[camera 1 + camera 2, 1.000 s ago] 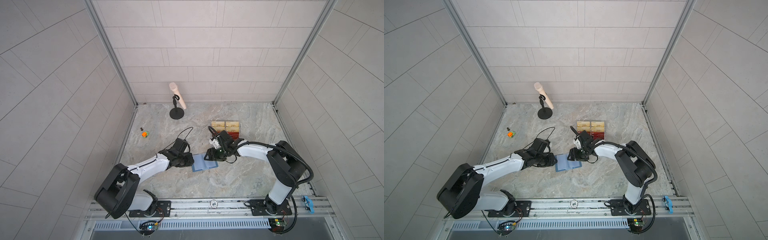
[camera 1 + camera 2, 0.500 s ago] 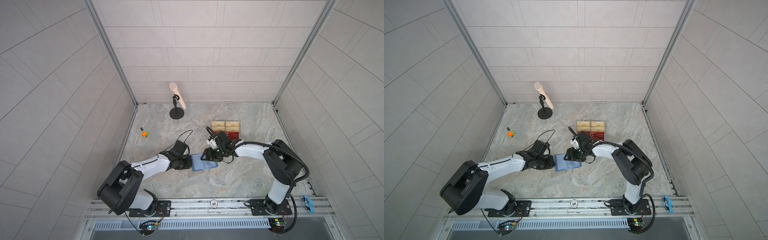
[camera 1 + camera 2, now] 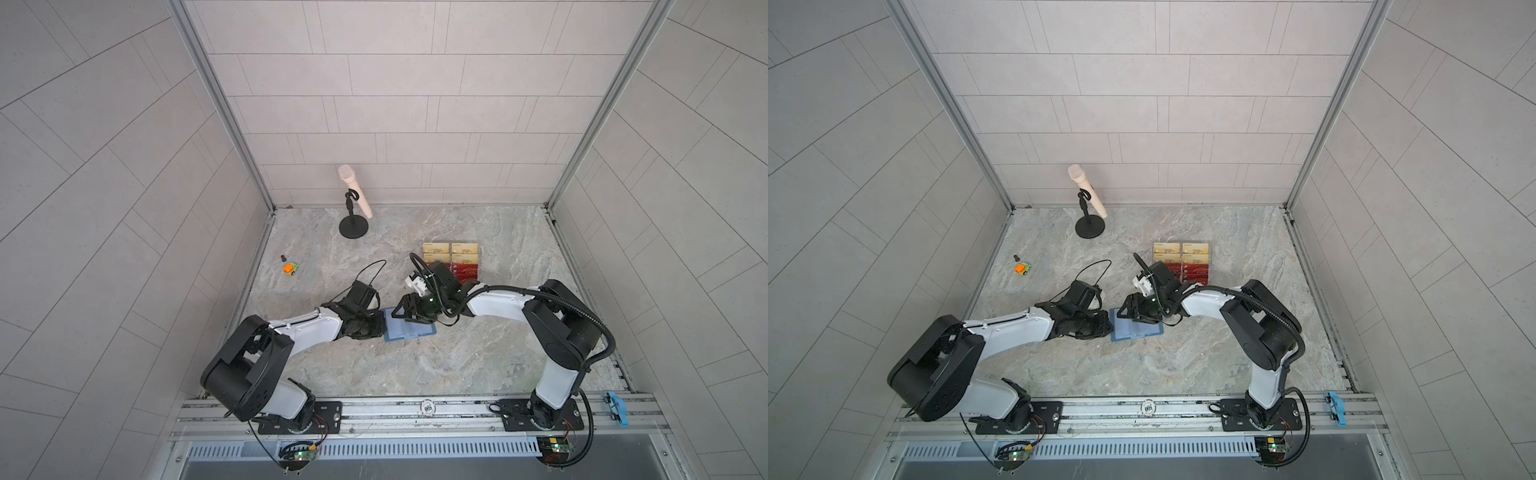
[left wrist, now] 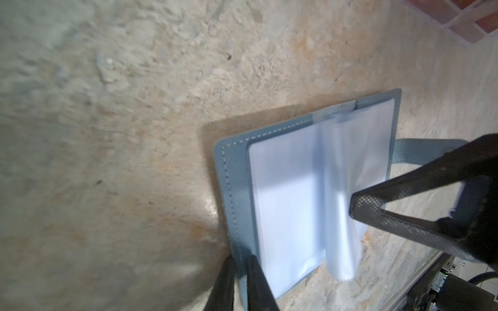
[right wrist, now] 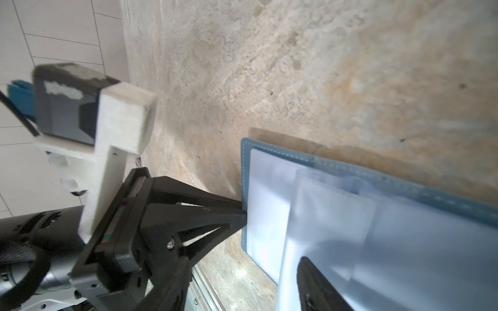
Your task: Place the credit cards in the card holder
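Note:
The card holder point(image 3: 409, 330) lies open on the stone table, blue cover down and clear sleeves point(image 4: 285, 194) up, in both top views point(image 3: 1136, 330). My left gripper point(image 4: 241, 272) is shut on its left cover edge, seen as well in a top view point(image 3: 383, 326). My right gripper point(image 3: 405, 309) hangs open over the sleeves. One of its fingers point(image 5: 318, 282) rests on a lifted sleeve, and the same finger shows in the left wrist view point(image 4: 377, 207). The red credit cards point(image 3: 465, 266) stand in a clear tiered stand behind the right arm.
Pale gold cards point(image 3: 451, 249) fill the stand's back rows. A microphone on a round black base point(image 3: 353, 226) stands at the back. A small orange and green toy car point(image 3: 291, 269) lies at the left. A blue tool point(image 3: 615, 407) sits on the front rail.
My left gripper's jaws have narrowed onto the card holder's cover edge. The right gripper has shifted slightly left over the sleeves and stays open.

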